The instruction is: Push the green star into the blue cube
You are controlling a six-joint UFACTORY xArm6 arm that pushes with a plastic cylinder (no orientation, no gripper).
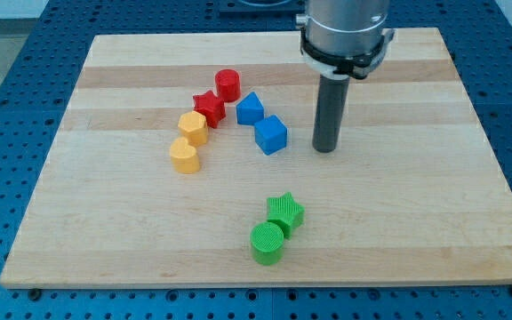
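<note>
No fingers here: the arm ends in a bare rod, so nothing spreads or pinches, and my tip (326,148) rests on the table (132,258) just to the view's right of the blue cube (271,135), touching no block
The green star (284,212) lies well below the blue cube, toward the view's bottom, touching a green cylinder (268,244) at its lower left; it looks like a small, stiff, light plastic piece with ridged points, likely to slide easily but spin if struck off-centre, so I judge the push belongs on its bottom side, centred, aimed up at the cube; a second blue block (250,108) sits just above the cube
</note>
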